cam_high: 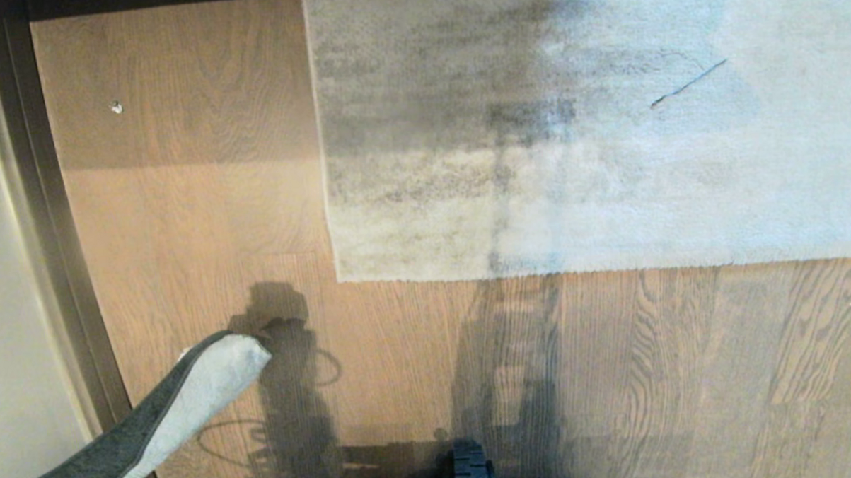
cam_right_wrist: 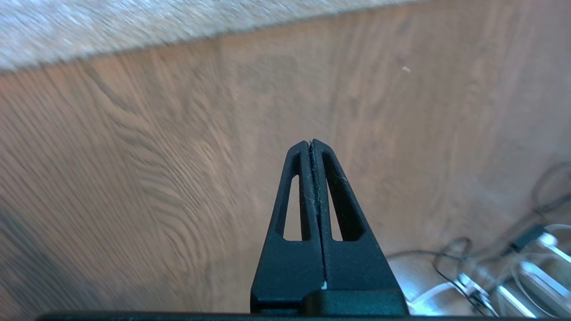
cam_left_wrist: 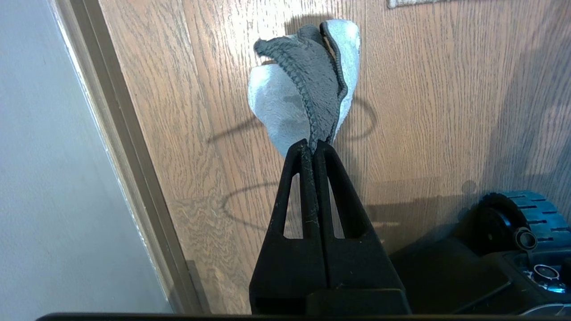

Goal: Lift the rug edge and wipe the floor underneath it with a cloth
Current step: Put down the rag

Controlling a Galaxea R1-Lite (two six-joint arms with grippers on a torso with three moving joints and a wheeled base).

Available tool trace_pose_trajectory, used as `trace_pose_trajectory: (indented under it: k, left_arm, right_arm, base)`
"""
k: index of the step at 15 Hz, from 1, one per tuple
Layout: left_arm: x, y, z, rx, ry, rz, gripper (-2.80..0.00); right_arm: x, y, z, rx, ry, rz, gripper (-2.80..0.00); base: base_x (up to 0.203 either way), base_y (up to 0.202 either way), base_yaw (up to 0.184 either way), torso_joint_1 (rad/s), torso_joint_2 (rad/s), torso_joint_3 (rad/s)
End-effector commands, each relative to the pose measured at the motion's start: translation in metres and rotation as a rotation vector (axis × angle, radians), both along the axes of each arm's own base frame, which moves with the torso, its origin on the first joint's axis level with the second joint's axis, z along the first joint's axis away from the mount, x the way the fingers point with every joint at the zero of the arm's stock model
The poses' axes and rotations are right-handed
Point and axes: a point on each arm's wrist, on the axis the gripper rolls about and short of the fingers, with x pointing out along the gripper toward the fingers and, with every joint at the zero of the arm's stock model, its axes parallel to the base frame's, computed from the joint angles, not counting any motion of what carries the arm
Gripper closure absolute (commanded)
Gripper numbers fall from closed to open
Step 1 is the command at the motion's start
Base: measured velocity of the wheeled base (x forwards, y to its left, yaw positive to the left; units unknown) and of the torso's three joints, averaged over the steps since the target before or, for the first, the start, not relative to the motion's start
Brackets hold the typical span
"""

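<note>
Dark grey and off-white soft cloth (cam_left_wrist: 308,84) hangs clenched in the left hand (cam_left_wrist: 314,145) above brown wood-plank floor (cam_high: 198,218); right hand (cam_right_wrist: 311,142) closed empty near the pale grey rug edge (cam_high: 540,272).

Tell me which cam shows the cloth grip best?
Left wrist view: the left claw is shut on the cloth, pinch point visible. Head view shows the cloth hanging, claw out of frame. Right wrist view shows none.

Head view downward onto floor (cam_high: 184,226)

Both grippers' fingers (cam_right_wrist: 312,145) pressed together
</note>
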Motion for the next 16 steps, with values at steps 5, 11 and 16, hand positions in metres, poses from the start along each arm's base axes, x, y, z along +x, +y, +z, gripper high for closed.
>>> trace_pose_trajectory:
  k: [5,11,16]
  left_arm:
    - [0.000,0.000,0.000,0.000,-0.001,0.000,0.00]
    - [0.000,0.000,0.000,0.000,-0.001,0.000,0.00]
    - [0.000,0.000,0.000,0.000,-0.001,-0.001,0.00]
  right_arm:
    - [-0.064,-0.001,0.005,-0.139,-0.080,0.072,0.00]
    - [-0.100,0.006,-0.020,-0.143,-0.043,0.166,0.00]
    - [-0.111,0.008,-0.033,-0.090,-0.043,0.327,0.00]
  base:
    - [0.000,0.000,0.000,0.000,0.00,0.000]
    - [0.000,0.000,0.000,0.000,0.00,0.000]
    - [0.000,0.000,0.000,0.000,0.00,0.000]
